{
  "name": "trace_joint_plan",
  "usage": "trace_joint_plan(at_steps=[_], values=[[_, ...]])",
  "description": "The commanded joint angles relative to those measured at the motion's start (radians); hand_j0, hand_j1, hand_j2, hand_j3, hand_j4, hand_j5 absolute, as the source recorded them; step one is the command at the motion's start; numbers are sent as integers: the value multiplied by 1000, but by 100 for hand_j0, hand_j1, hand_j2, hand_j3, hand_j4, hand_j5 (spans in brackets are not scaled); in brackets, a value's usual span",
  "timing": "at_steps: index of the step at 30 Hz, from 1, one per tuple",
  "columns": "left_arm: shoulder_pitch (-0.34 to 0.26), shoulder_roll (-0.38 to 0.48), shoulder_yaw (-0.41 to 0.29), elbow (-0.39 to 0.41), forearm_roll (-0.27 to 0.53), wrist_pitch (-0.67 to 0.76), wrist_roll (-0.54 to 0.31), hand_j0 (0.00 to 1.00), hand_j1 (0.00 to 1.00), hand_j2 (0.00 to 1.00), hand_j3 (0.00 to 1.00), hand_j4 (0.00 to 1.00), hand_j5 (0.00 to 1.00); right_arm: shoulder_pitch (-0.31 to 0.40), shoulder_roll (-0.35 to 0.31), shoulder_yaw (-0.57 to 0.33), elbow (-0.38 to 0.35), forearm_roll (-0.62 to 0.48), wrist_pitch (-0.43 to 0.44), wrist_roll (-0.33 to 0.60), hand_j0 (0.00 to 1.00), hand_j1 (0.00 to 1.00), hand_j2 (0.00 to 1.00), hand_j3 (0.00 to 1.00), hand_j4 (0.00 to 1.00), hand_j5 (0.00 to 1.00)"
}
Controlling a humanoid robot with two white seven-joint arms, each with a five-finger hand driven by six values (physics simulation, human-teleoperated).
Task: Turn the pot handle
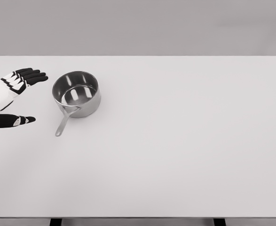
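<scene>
My left hand (pixel 16 94) hangs open and empty just left of the pot (pixel 76 93). Its handle (pixel 64 122) sits untouched, so the turning remains undone.

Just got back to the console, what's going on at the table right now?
The left hand is at the table's left edge, fingers spread open, holding nothing. It sits just left of a steel saucepan, with a gap between them. The pan stands upright and looks empty, and its handle points toward the near-left. Nothing is touching the handle yet. The right arm is out of view.
</scene>
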Motion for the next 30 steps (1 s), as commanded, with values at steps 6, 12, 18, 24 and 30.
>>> trace_joint_plan(at_steps=[6,12,18,24,30], values=[[-2,4,1,1,-1,1,0,100,100,100,100,100,100,0,0,0,0,0,-1,0,100,100,100,100,100,100],[-60,-5,-7,2,-64,1,2,100,100,100,100,100,100,0,0,0,0,0,0,0,100,100,100,100,100,100],[-205,-22,-71,-8,-61,1,-145,100,100,100,100,100,100,0,0,0,0,0,0,0,100,100,100,100,100,100],[-402,-67,-263,-7,-54,1,-350,100,100,100,100,100,100,0,0,0,0,0,0,0,100,100,100,100,100,100],[-448,-68,-353,-7,-54,1,-348,100,100,100,100,100,100,0,0,0,0,0,0,0,100,100,100,100,100,100]])
